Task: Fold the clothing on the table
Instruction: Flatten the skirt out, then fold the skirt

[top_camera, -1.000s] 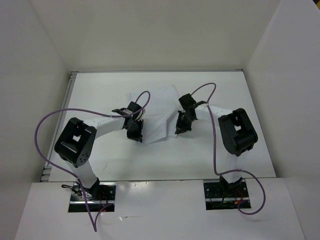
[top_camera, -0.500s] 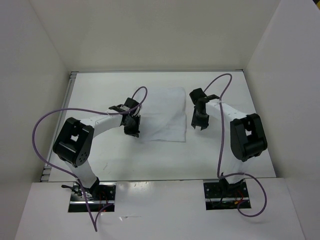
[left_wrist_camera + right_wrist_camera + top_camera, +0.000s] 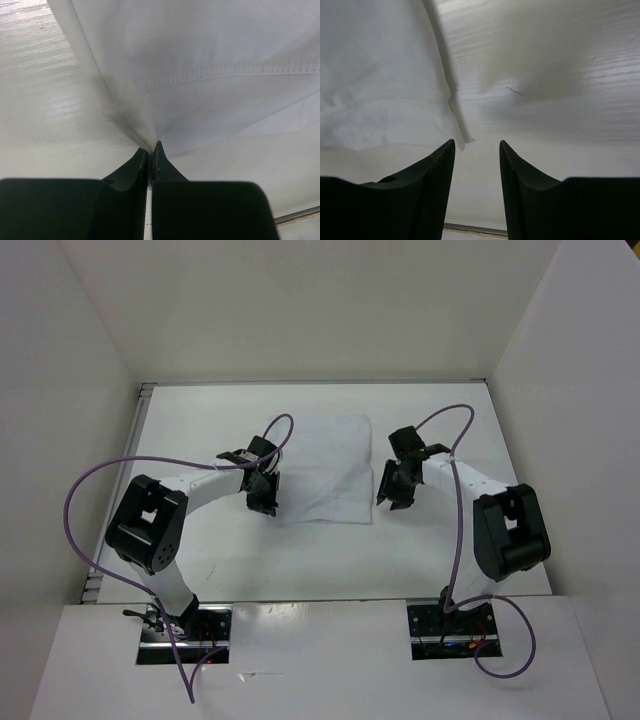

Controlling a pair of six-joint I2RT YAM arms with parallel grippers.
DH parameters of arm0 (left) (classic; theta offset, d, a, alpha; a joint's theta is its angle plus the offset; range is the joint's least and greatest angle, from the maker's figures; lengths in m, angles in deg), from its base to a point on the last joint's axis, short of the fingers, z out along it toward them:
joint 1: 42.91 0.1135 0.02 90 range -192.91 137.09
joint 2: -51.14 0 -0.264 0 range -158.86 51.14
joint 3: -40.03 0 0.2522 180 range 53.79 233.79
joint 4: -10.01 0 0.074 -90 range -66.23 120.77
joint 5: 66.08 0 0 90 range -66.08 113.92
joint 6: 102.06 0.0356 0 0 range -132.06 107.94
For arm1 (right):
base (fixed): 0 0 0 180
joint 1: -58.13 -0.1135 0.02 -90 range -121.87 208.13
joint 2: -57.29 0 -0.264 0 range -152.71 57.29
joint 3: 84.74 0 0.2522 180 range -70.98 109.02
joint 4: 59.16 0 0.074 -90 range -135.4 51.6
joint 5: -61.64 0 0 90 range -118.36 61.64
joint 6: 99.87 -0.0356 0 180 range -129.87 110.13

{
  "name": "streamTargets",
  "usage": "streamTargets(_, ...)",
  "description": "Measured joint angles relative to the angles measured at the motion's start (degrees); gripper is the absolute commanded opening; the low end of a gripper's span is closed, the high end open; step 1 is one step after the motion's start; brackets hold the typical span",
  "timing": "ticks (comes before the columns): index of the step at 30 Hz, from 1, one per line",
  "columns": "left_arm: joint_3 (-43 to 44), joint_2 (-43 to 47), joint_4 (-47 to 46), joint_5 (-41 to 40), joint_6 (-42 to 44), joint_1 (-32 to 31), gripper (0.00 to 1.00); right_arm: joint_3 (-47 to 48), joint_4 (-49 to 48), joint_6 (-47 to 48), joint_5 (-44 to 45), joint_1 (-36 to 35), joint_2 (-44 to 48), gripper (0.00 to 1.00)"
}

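The clothing (image 3: pixel 325 470) is a white, thin garment lying as a rough rectangle on the white table (image 3: pixel 190 430). My left gripper (image 3: pixel 264 506) is at its near left corner and shut on it. In the left wrist view the fabric (image 3: pixel 210 60) is pinched between the closed tips (image 3: pixel 152 147) and pulls up into a ridge. My right gripper (image 3: pixel 391 500) stands open just off the clothing's right edge. In the right wrist view a hemmed corner of the clothing (image 3: pixel 380 75) lies beside the left finger, with only table (image 3: pixel 560 100) between the jaws (image 3: pixel 476 145).
White walls (image 3: pixel 560 390) close in the table on three sides. Purple cables (image 3: pixel 85 500) loop from both arms over the table's left and right parts. A metal strip (image 3: pixel 140 410) runs along the table's left edge.
My right gripper opened, let go of the clothing and swung right, off its edge. The clothing dropped flat into a rectangle. The left gripper stayed shut and barely moved.
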Motion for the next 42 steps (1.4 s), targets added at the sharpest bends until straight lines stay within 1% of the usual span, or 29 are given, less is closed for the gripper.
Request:
streamTargets(5, 0.0, 0.0, 0.0, 0.1, 0.0, 0.0, 0.00, -4.3, -3.5, -2.1, -6.2, 0.0, -2.1, 0.44)
streamTargets(10, 0.0, 0.0, 0.0, 0.4, 0.0, 0.0, 0.00, -4.6, -7.0, -2.9, -9.5, 0.0, -3.3, 0.42)
streamTargets(16, 0.0, 0.0, 0.0, 0.6, 0.0, 0.0, 0.00, -5.0, -9.5, -3.1, -11.3, 0.0, -6.2, 0.32)
streamTargets(18, 0.0, 0.0, 0.0, 0.6, 0.0, 0.0, 0.00, -5.0, -9.7, -3.4, -11.9, -0.1, -7.0, 0.27)
streamTargets(20, 0.0, 0.0, 0.0, 0.6, 0.0, 0.0, 0.00, -5.0, -9.9, -3.5, -11.9, -0.4, -7.0, 0.24)
streamTargets(23, 0.0, 0.0, 0.0, 0.6, 0.0, 0.0, 0.00, -5.0, -9.9, -3.6, -11.9, -1.2, -7.1, 0.10)
streamTargets(24, 0.0, -0.1, -0.1, 0.7, 0.0, 0.0, 0.00, -5.0, -9.9, -3.8, -11.9, -1.6, -7.2, 0.00)
streamTargets(27, 0.0, -0.7, -0.3, 2.1, 0.0, 0.2, 0.00, -4.3, -9.0, -4.2, -10.2, -2.6, -7.2, 0.00)
streamTargets(30, 0.8, -1.2, 0.1, 3.7, 0.1, 0.9, 0.00, -0.3, -4.4, -3.5, -4.0, -2.3, -7.3, 0.00)
streamTargets(33, 6.1, -2.0, 1.9, 4.5, 1.4, 2.4, 0.00, 7.4, 0.0, -1.9, 1.1, 0.9, -7.2, 0.00)
streamTargets(35, 11.2, -2.3, 1.8, 4.5, 1.9, 3.5, 0.00, 13.0, 0.9, -0.7, 3.4, 3.6, -7.0, 0.00)
streamTargets(37, 14.8, -2.4, 0.3, 4.5, 2.8, 4.3, 0.00, 16.4, 0.9, 0.2, 4.7, 5.4, -6.0, 0.00)
streamTargets(40, 15.1, -2.0, -1.9, 5.1, 3.1, 4.5, 0.00, 16.7, 1.6, 1.3, 4.6, 6.1, -3.7, 0.00)
streamTargets(42, 11.8, -1.5, -3.1, 6.1, 3.0, 4.5, 0.00, 14.5, 1.6, 1.8, 3.5, 6.0, -2.5, 0.00)
